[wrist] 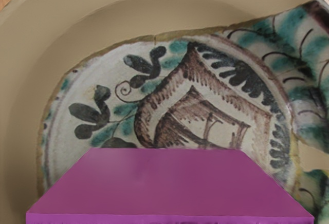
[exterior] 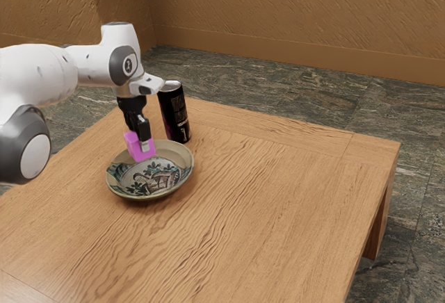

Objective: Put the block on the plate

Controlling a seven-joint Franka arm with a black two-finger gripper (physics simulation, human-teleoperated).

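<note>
The hand (exterior: 141, 142) is clamped on the pink block (exterior: 133, 147), with one finger (exterior: 145, 146) showing against its side. The block sits slightly tilted in that grip, over the far part of the plate (exterior: 183, 156); whether its underside touches the plate, I cannot tell. The plate rests on the wooden surface (exterior: 278, 199), toward the exterior view's left. It has a plain tan area along part of its rim and a pale painted middle with dark flowers, green leaves and brown hatched shapes. In the wrist view the block lies in front of part of that painting. A black can (exterior: 174, 112) with pale lettering and a silvery top stands upright just beyond the plate. The white arm (exterior: 76, 67) reaches in from the exterior view's left. Past the surface are a dark, veined stone floor (exterior: 424, 178) and, farther off, a textured orange-brown wall (exterior: 278, 11).
</note>
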